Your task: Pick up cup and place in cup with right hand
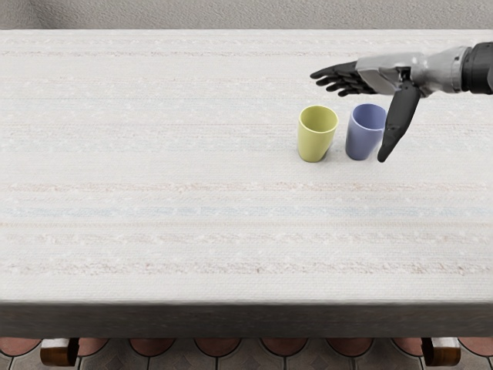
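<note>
Right hand [389,73] open, empty; thumb at three o'clock of blue cup [361,140], fingers toward its eleven, likely to straddle it; yellow cup [316,142] at blue one's nine, both upright, probably close for easy nesting

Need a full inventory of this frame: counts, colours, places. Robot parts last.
yellow cup: 1, upright on the table, left of the blue one in the picture
blue cup: 1, upright, partly behind the thumb
table: 1, whitish striped top, dark front edge, mid-frame
wall: 1, grey, behind the table
floor: 1, reddish and grey tiles, bottom
fittings: 2, brown and silvery, below the front edge, left and right
right hand: 1, grey and black, open, reaching in from the right edge
</note>
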